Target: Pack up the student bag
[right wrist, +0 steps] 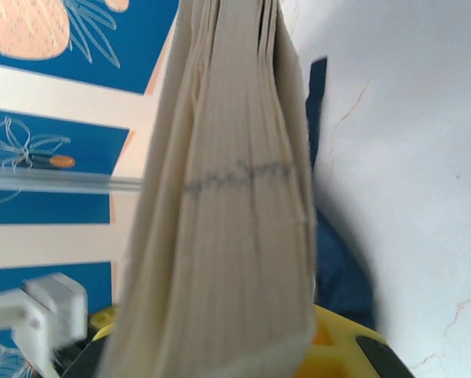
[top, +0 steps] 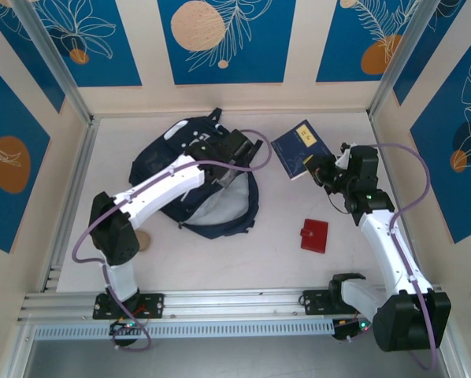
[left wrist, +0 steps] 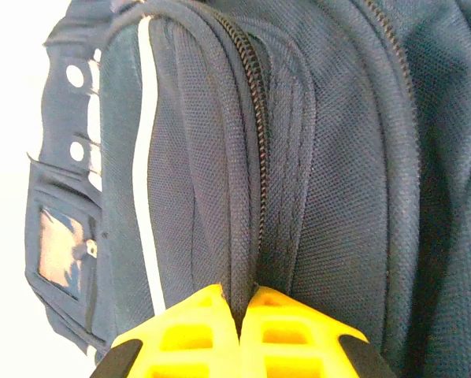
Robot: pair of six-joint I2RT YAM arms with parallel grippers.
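Left wrist: jaws pinch student bag (left wrist: 314, 157).

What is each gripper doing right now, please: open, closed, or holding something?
Left gripper: closed, pinching a fold of the bag beside its zip.
Right gripper: closed on the book, held at its edge.

Large dark navy fabric backpack (left wrist: 338, 157): coarse woven cloth, matt; dark toothed zip (left wrist: 255, 118).
Thick navy-covered book (right wrist: 228, 220): cream paper page edges, slightly rough.
Yellow latticed fingers (left wrist: 196, 335): smooth moulded plastic.
White tabletop (top: 243, 260): matt.
Grey grooved rail (top: 220, 303): metal.
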